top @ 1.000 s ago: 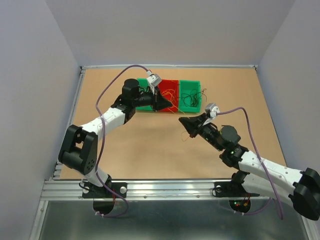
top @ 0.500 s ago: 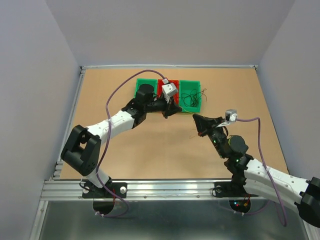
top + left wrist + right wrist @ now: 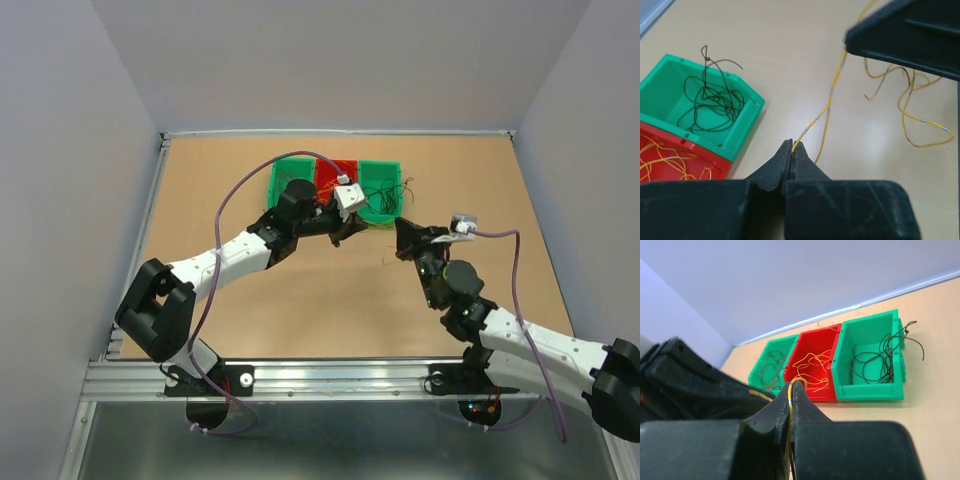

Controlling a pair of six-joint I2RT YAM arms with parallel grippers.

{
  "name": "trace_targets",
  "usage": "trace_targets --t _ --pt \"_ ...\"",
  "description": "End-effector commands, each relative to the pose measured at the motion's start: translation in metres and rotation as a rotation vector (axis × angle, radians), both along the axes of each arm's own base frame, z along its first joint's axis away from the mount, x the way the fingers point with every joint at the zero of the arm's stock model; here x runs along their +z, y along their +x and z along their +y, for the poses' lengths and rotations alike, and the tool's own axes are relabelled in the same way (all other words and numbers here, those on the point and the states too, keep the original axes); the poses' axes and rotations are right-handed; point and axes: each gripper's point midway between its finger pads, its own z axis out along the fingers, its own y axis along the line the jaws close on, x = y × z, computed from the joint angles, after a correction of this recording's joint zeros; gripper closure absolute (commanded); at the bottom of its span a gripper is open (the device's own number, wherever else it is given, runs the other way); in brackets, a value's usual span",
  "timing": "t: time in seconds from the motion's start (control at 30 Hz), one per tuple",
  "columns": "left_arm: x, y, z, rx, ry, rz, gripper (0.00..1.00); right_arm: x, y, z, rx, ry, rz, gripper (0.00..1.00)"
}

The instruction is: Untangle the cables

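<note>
left end effector (image 3: 791,151) and right end effector (image 3: 792,389) each clamp the yellow wire (image 3: 816,119); pulling apart hard may snap it.

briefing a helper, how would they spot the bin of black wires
Across the table, three small bins sit in a row at the far side. It is the green bin at the right end; the other green bin holds brownish wires.

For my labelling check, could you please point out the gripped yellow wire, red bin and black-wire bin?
gripped yellow wire (image 3: 829,105): left wrist view, mid-strand.
red bin (image 3: 822,342): right wrist view, inner back wall.
black-wire bin (image 3: 744,134): left wrist view, outer side wall.
</note>
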Motion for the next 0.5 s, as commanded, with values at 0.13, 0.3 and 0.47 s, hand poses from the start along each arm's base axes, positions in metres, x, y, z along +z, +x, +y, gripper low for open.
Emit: trace_targets --t 0.13,0.3,0.47 --pt "-0.002 -0.025 0.006 -0.029 0.064 -0.143 1.0 0.0 0.052 0.034 0.0 -0.146 0.16 0.99" --pt "0.022 -0.032 0.016 -0.016 0.012 -0.228 1.0 -0.037 0.074 0.055 0.211 -0.156 0.314 1.0" --pt "0.033 -0.02 0.023 0.079 0.003 -0.217 1.0 -0.037 0.09 0.069 0.232 -0.189 0.303 0.99"
